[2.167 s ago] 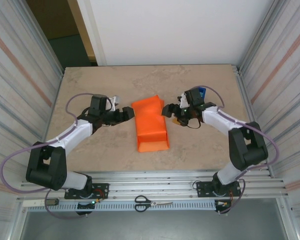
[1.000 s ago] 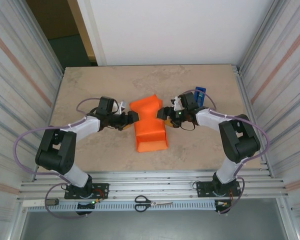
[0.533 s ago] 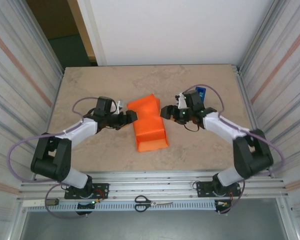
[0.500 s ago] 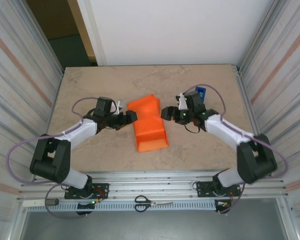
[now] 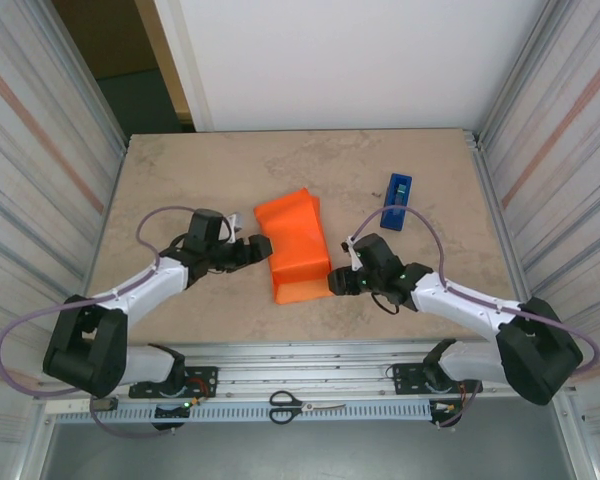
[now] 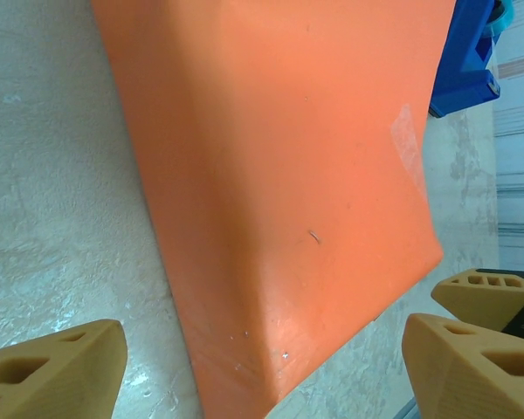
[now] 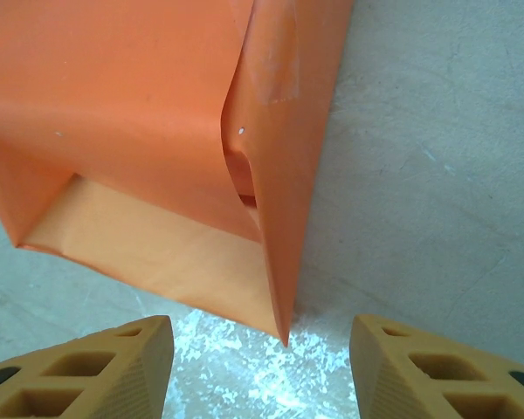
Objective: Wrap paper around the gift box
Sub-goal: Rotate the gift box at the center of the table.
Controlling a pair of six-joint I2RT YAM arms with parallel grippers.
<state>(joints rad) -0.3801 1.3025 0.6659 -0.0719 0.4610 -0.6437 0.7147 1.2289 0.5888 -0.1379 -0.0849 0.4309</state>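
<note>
Top external: paper (image 5: 298, 245) hides gift box w/in folded wrap; L jaws spread, R jaws spread, pinching nothing.

Top camera overhead, looks down on table (image 5: 180, 180); wrist cameras close, share paper (image 6: 288, 175) (from opposite sides).

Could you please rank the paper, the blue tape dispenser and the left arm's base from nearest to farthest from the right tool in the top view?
1. The paper, just left of the right tool.
2. The blue tape dispenser, farther back on the right.
3. The left arm's base, at the near left edge.
</note>
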